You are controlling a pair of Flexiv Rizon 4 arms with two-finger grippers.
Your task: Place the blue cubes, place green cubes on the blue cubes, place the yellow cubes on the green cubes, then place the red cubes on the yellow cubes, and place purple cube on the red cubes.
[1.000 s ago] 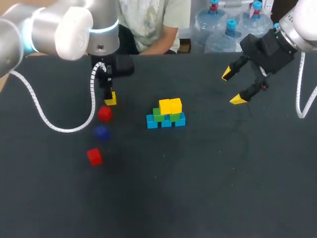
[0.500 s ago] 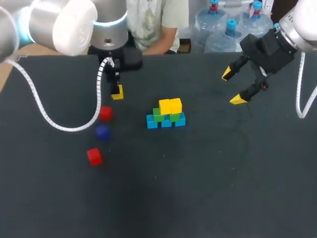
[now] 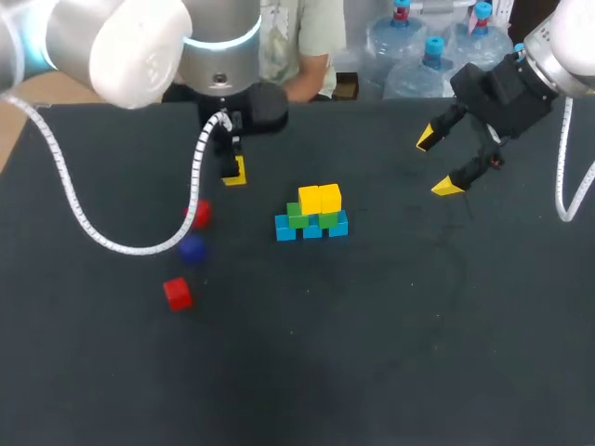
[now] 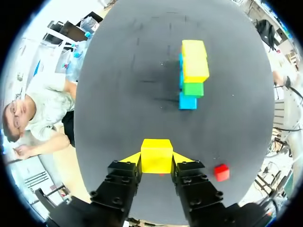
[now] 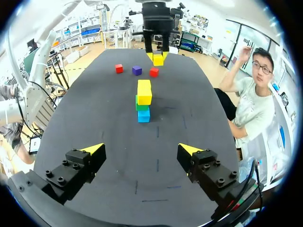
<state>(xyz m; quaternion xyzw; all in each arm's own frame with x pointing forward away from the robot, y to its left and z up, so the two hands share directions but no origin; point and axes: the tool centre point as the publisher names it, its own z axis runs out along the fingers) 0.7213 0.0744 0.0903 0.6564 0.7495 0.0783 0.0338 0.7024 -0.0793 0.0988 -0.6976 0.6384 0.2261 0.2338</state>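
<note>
Left gripper (image 4: 156,161) clamped on yellow cube (image 4: 156,153) by flat opposite faces; likely light, rigid, smooth, best pinched mid-face. Right gripper (image 5: 140,150) spread wide, empty

obstacle: cube stack (image 3: 312,214) centre | loose cubes (image 3: 178,293) at left | free: table (image 3: 446,307) at right
</note>
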